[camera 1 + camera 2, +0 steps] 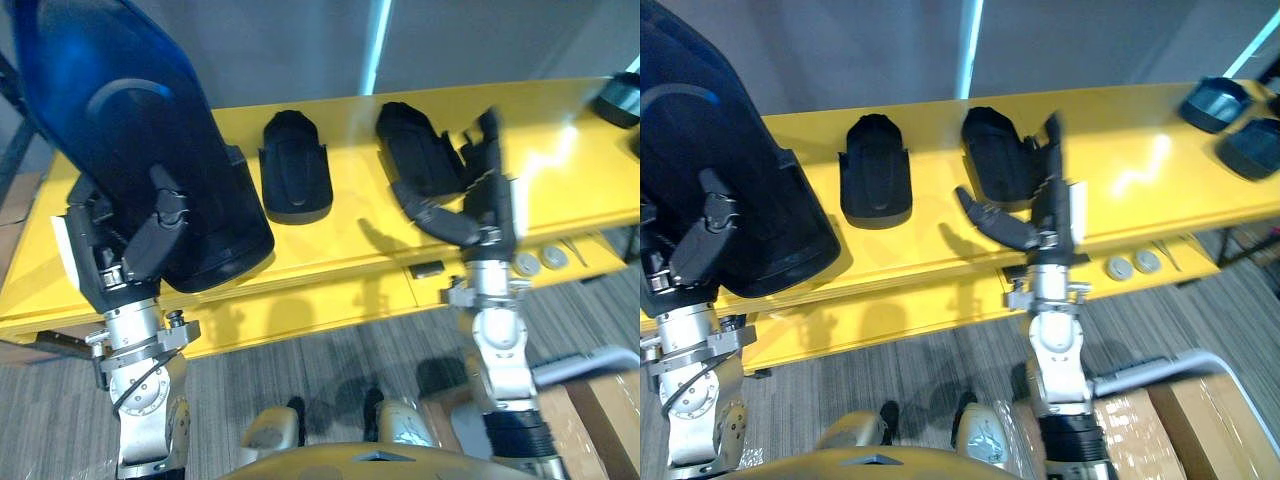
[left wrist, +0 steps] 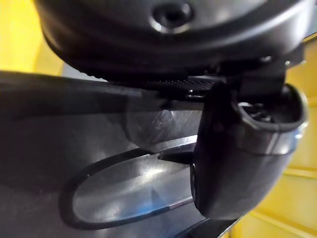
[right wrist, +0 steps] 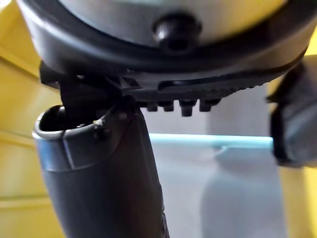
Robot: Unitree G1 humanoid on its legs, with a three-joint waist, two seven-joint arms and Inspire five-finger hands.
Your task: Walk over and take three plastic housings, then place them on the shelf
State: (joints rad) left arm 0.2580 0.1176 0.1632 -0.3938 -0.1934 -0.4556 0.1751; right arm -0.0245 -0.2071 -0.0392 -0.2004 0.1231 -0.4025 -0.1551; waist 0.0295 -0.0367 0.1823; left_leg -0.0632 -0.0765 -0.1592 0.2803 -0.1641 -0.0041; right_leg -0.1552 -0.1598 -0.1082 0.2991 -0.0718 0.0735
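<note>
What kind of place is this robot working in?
Probably a factory or lab work area: a long yellow shelf carries black plastic housings, the left hand grips a larger housing, and cardboard boxes sit on the grey carpeted floor.

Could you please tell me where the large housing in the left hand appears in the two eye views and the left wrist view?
Left eye view: the large housing fills the upper left, the left hand gripping its lower end.
Right eye view: it sits at the left edge, above the hand.
Left wrist view: its glossy dark surface lies against the thumb.
Shared landmark: the yellow shelf behind it.
</note>
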